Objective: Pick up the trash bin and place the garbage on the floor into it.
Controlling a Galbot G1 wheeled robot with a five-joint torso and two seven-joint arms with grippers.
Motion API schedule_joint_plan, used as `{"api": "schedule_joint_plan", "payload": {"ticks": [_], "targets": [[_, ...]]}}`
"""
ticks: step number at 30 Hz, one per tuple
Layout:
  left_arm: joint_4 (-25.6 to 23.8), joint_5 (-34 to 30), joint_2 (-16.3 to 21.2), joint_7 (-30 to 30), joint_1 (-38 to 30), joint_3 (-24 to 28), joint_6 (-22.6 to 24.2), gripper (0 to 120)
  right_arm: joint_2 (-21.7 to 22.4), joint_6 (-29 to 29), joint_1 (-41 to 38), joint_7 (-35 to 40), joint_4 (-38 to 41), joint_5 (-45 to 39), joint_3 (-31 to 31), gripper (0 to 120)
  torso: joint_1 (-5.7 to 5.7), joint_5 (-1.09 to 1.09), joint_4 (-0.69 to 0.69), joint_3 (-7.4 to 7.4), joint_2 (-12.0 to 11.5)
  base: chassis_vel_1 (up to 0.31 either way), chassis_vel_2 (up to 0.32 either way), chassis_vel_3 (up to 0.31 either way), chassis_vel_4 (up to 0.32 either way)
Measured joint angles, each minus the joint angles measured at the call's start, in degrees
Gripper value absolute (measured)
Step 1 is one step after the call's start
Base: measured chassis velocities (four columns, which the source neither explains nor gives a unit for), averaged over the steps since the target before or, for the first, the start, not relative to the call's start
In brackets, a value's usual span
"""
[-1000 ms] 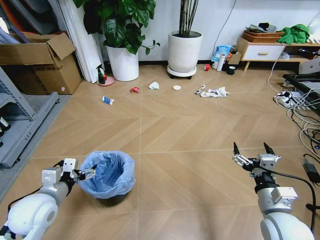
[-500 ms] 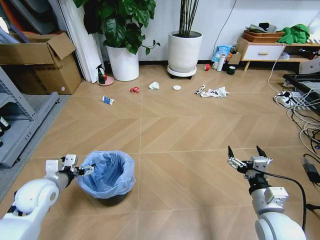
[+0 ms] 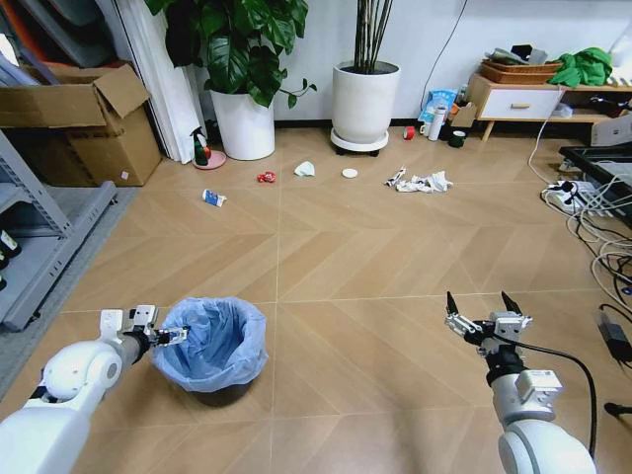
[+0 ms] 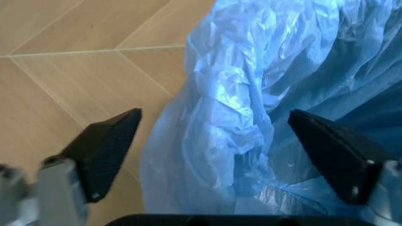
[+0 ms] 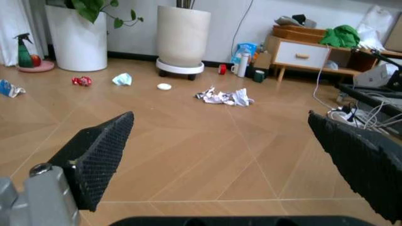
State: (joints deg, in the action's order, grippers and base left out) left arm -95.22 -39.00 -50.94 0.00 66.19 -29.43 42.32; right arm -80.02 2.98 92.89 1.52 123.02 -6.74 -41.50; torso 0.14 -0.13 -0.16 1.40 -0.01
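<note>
The left tool straddles the trash bin rim at its 9 o'clock, fingers spread, one inside, one outside. The right tool hovers released over the floor, garbage far off at 12 o'clock.

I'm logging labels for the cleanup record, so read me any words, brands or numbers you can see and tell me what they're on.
No text can be read.
Cardboard box: a small pale label on its side, too small to read.
Small bottle on the floor: white-blue print, blurred.
Blue bag by the cabinet: print too small to read.
Trash bin, at the left gripper: plain liner, no text.
</note>
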Motion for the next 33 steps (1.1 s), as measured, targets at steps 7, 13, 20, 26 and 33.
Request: {"api": "schedule_joint_plan", "payload": {"ticks": [7,13,20,26,33], "targets": [[0.8,1.1,0.1,1.3,0.2,0.1,-0.1,65,0.0,0.0,-0.1,0.0,0.0,0.0,-0.1,100,0.0,0.02,0.01,0.0,0.0,0.0,0.0,0.0,0.0],[1.4,3.1,0.5,2.7,0.7,-0.1,-0.1,41,-0.3,-0.1,0.1,-0.1,0.0,0.0,0.1,100,0.0,0.01,0.01,0.0,0.0,0.0,0.0,0.0,0.0],[1.4,3.9,0.9,3.6,1.1,-0.4,-0.1,20,-0.3,-0.2,0.0,-0.1,-0.1,0.1,0.0,100,0.0,0.02,0.01,0.0,0.0,0.0,0.0,0.0,0.0],[0.8,3.9,0.6,3.9,1.9,-0.9,-0.2,0,-0.4,-0.3,0.1,-0.1,-0.4,0.1,0.2,100,0.0,0.01,0.01,0.0,0.0,0.0,0.0,0.0,0.0],[-1.2,3.0,-1.0,1.7,3.5,-2.3,-0.8,0,-0.3,0.1,-0.3,0.1,-0.5,-0.3,0.2,100,0.0,0.02,0.01,0.0,0.0,0.0,0.0,0.0,0.0]]}}
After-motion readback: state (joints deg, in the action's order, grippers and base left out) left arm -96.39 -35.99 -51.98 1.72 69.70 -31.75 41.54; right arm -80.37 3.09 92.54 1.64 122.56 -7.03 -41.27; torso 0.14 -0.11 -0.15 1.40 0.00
